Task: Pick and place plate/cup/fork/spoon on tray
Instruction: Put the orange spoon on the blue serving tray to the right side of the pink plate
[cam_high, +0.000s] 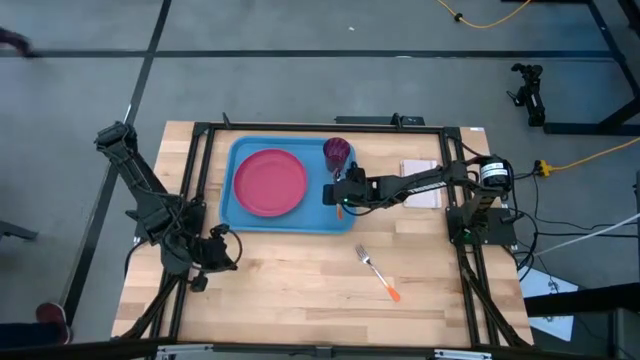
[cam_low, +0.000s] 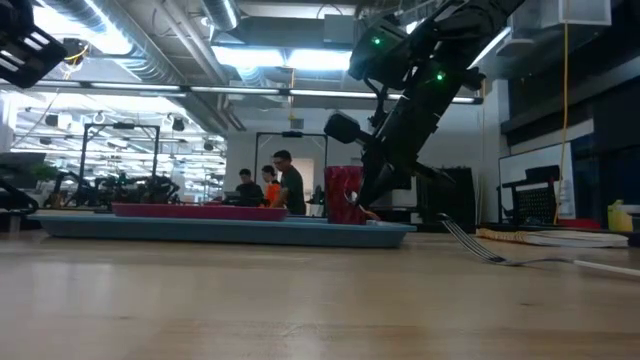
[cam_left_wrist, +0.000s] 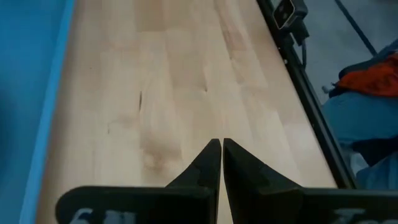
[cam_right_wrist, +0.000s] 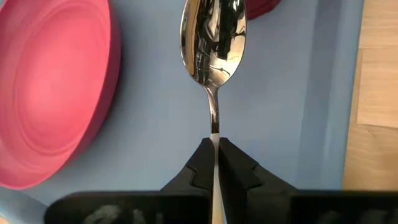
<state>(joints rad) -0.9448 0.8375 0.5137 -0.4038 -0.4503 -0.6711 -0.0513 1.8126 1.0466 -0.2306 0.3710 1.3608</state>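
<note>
Over the right part of the tray (cam_high: 232, 210), I have the right claw (cam_high: 340, 200) pinching the spoon (cam_right_wrist: 212, 37) by its shank, bowl pointing out ahead of the fingers. In the right wrist view the spoon's long axis runs straight forward from the claw, over bare blue tray, with the plate (cam_high: 269, 182) off to its left and the cup (cam_high: 337, 152) just beyond the bowl on the far side. So I judge that the set-down spot lies directly under the claw, in the strip between plate and right rim.

The fork (cam_high: 376, 271) lies on the wooden surface (cam_high: 300, 290), near and right of the tray, tines toward the tray, handle slanting nearer and right. The right arm is the closer one to it. The left claw (cam_high: 215, 252) waits near the tray's left corner, fingers pressed together on nothing.
</note>
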